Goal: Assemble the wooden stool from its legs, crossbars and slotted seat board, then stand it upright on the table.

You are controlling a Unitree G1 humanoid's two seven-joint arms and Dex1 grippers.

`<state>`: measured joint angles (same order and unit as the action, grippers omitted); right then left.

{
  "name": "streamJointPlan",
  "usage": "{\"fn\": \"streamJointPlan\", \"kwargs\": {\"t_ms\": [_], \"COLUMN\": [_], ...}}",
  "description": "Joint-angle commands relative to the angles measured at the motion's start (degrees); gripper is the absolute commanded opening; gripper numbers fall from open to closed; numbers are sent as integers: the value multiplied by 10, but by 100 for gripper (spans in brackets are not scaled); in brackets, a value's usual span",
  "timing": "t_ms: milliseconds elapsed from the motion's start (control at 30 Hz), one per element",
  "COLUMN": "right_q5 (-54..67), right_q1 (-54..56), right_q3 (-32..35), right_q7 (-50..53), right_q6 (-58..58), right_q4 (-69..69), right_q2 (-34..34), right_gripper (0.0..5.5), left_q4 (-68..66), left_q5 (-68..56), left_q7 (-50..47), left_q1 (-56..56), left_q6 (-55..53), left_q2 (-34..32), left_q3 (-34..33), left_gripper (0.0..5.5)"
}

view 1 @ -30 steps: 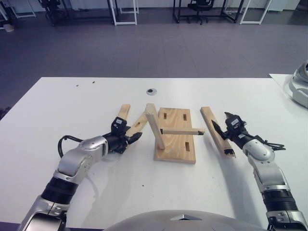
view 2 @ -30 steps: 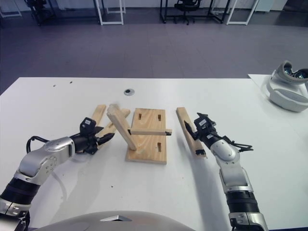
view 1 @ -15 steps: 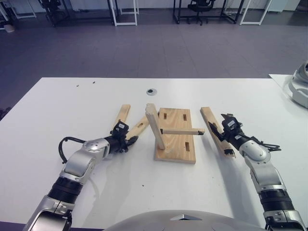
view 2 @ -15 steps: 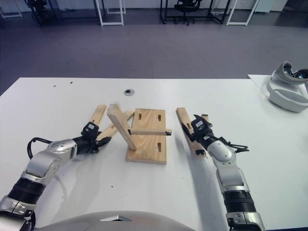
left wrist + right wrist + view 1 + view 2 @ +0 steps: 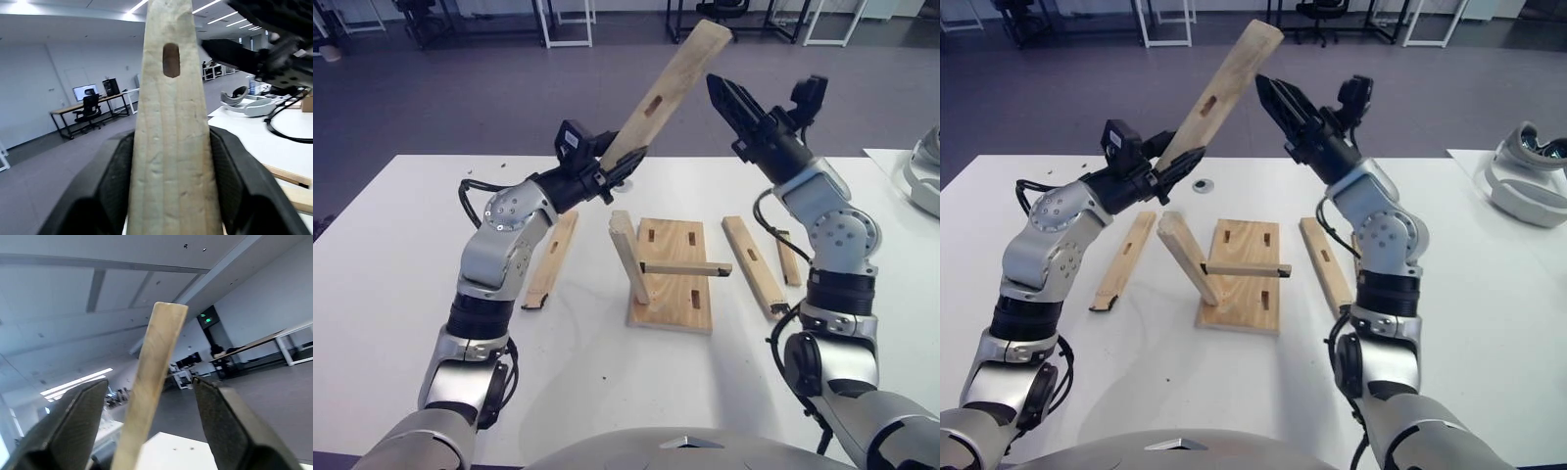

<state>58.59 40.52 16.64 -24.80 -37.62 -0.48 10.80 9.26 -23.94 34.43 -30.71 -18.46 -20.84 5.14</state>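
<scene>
The left pincer (image 5: 612, 176) is clenching the lower end of a raised leg (image 5: 671, 88), which is slanting up over the counter (image 5: 401, 255) toward the robot's right. The right pincer (image 5: 722, 110) is hanging in the air just beside the leg's upper end with its fingers spread wide and nothing in them. The head views are showing what is lying below: the slotted seat board (image 5: 671, 305) is resting flat at mid-counter, a tilted leg (image 5: 628, 257) is standing on its left part, and a crossbar (image 5: 685, 266) is jutting from that leg across the board. A second leg (image 5: 548, 257) is lying to the board's left, a third leg (image 5: 754, 264) to its right, and a short bar (image 5: 787, 259) just beyond that. The left wrist view is showing the dark fingers (image 5: 112, 181) pressing both sides of the raised leg and a mortise slot (image 5: 170, 59) higher up its face. The right wrist view is framing the leg's top end between its own spread fingers (image 5: 73, 426). A headset (image 5: 1523, 186) is sitting at the counter's far right.
</scene>
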Motion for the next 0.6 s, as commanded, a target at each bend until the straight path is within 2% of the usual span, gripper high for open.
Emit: {"fn": "streamJointPlan", "kwargs": {"t_ms": [33,67,433,500,533,600], "right_q5": [59,70,96,89,82,53], "right_q1": [35,37,10,3,-5,-45], "right_q3": [32,37,34,35,36,49], "right_q7": [43,51,81,82,85,100], "right_q6": [-22,-24,-53,-45,-37,-8], "right_q4": [8,9,-8,-10,-14,-28], "right_q2": [-16,-17,-11,-12,-15,-12], "right_gripper": [322,322,123,113,113,100], "left_q4": [7,5,-2,1,3,-5], "left_q5": [21,26,69,67,65,75], "left_q7": [25,29,51,62,66,59], "left_q1": [-10,-9,-8,-3,1,7], "left_q6": [23,29,71,69,67,67], "left_q2": [4,5,4,3,2,-1], "left_q3": [20,23,36,38,39,34], "left_gripper": [212,212,212,212,250,286]}}
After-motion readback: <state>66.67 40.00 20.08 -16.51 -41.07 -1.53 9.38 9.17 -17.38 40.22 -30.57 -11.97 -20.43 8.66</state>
